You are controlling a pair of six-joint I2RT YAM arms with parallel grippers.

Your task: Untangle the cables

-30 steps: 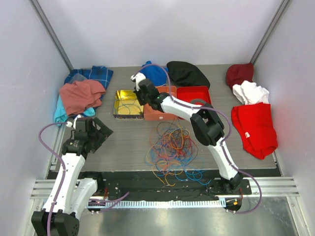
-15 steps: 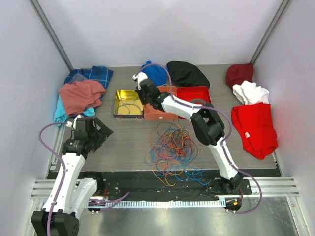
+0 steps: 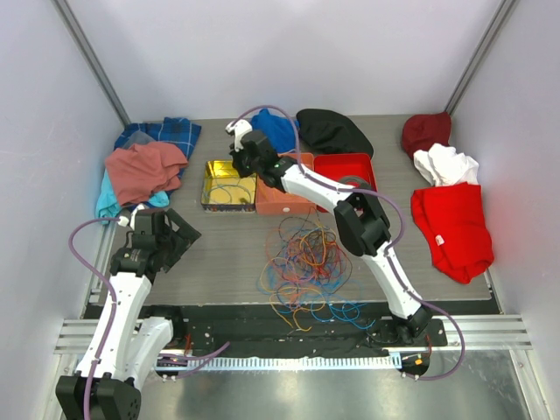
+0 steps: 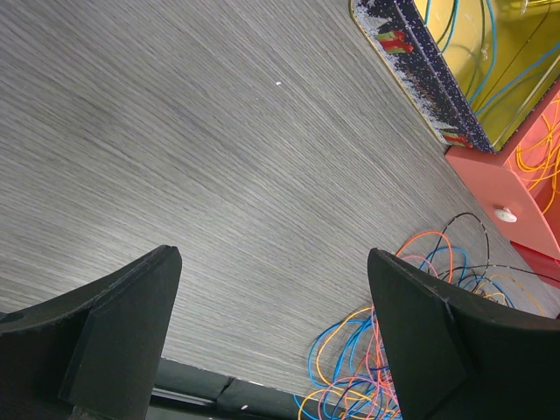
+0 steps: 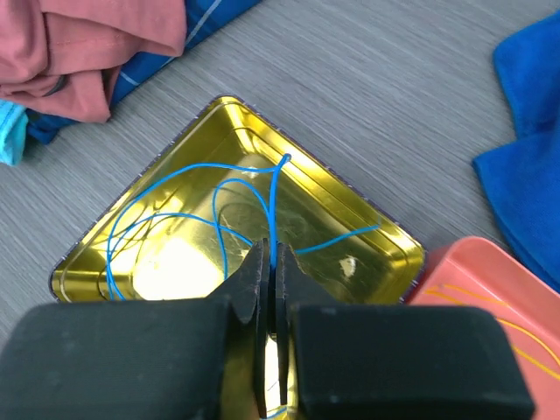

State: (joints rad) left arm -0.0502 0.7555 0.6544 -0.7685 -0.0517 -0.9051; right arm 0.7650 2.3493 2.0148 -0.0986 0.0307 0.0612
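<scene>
The cables (image 3: 302, 261) lie as a loose tangle of orange, blue, yellow, red and dark strands in the middle of the table, and their edge shows in the left wrist view (image 4: 350, 354). My right gripper (image 5: 272, 249) hangs over the gold tin (image 5: 337, 203), shut on a thin blue cable (image 5: 275, 188) that loops down into the tin. From above, the right gripper (image 3: 240, 164) reaches across the orange tray (image 3: 278, 203). My left gripper (image 4: 271, 262) is open over bare table left of the tangle, holding nothing (image 3: 179, 236).
Orange strands lie in the orange tray (image 4: 490, 175). A red tray (image 3: 346, 164) stands beside it. Clothes ring the table: pink and plaid (image 3: 144, 166) at left, blue (image 3: 276, 127) and black (image 3: 332, 131) at the back, red (image 3: 455, 227) and white (image 3: 446, 162) at right.
My right gripper has shifted a little left and toward the back, over the gold tin, still pinching the blue cable. The left arm has stayed still.
</scene>
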